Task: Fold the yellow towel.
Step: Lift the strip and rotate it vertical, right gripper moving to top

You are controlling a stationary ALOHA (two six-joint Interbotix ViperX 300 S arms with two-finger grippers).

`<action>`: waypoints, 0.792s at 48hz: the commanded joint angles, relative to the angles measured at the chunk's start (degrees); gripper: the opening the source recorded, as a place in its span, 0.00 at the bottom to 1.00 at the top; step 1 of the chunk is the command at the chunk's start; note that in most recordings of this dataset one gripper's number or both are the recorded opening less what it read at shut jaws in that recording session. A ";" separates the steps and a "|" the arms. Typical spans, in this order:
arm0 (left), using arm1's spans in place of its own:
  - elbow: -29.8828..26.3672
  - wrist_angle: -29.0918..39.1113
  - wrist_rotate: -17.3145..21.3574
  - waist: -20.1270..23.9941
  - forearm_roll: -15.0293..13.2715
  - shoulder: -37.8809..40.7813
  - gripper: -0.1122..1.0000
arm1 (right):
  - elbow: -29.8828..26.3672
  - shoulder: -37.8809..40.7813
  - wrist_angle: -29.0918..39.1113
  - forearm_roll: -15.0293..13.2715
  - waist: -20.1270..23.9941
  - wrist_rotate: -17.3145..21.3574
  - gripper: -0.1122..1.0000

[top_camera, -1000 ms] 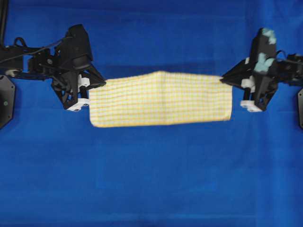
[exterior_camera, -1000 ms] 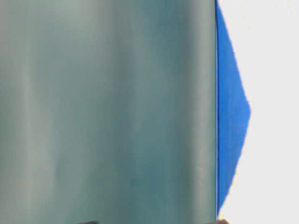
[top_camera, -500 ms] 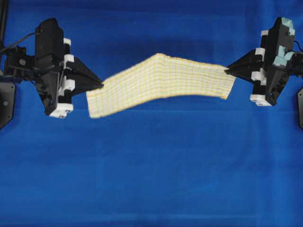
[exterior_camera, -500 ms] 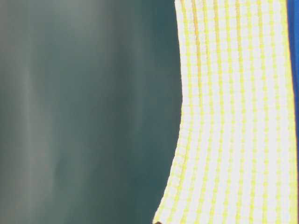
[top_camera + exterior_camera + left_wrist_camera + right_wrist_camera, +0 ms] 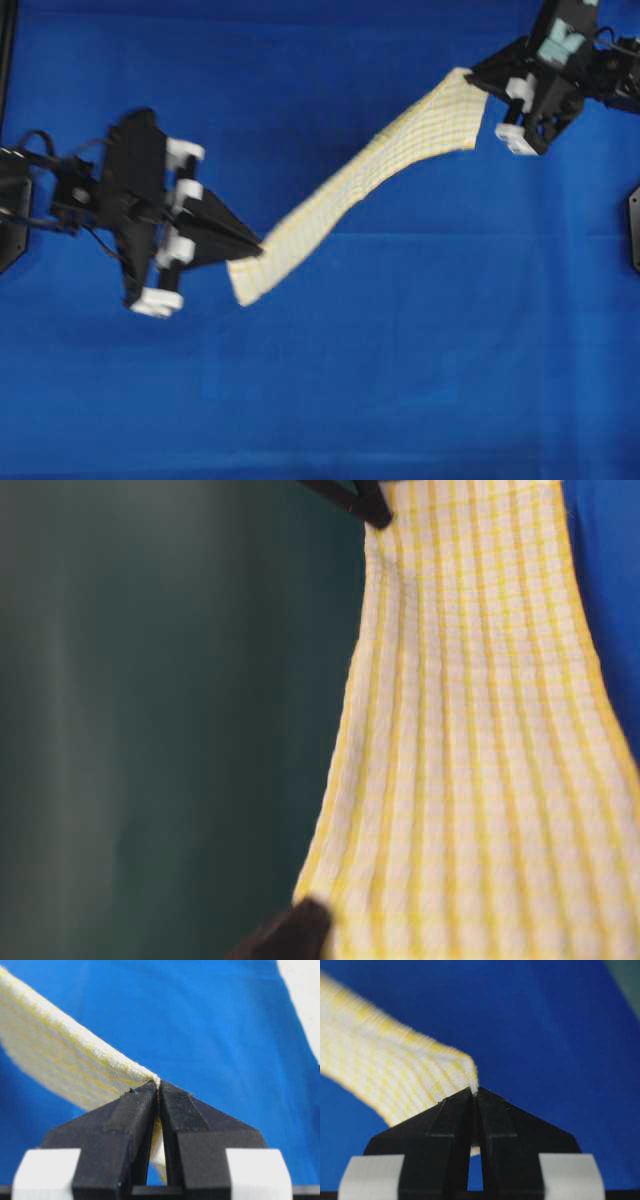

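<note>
The yellow towel point(image 5: 365, 180), white with a fine yellow check, hangs lifted and stretched in a folded, twisted band running diagonally from lower left to upper right. My left gripper point(image 5: 255, 246) is shut on its lower left end, cloth pinched between the black tips point(image 5: 158, 1087). At the upper right, my right gripper point(image 5: 478, 76) is shut on the other end point(image 5: 474, 1091). In the table-level view the towel point(image 5: 480, 730) fills the right half, close to the lens, with a dark fingertip point(image 5: 372, 508) at its top.
A blue cloth point(image 5: 400, 380) covers the whole table under the towel. Black arm bases sit at the left edge point(image 5: 12, 215) and the right edge point(image 5: 634, 225). A dull green wall point(image 5: 150, 720) fills the left of the table-level view.
The left gripper has swung toward the near side and inward, the right gripper away to the far right corner. The towel went from a level band to a steep diagonal, narrower and twisted.
</note>
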 commanded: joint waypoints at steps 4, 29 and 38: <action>-5.71 -1.58 0.09 -1.32 -0.09 5.27 0.12 | -4.22 3.25 -1.67 -1.14 -2.81 0.09 0.12; -22.32 -4.04 0.35 -3.52 -0.09 22.24 0.12 | -14.94 13.10 -2.55 -6.50 -6.15 0.00 0.12; -27.42 -4.13 0.53 -3.52 -0.09 26.37 0.12 | -17.31 15.03 -2.55 -7.56 -6.68 0.00 0.12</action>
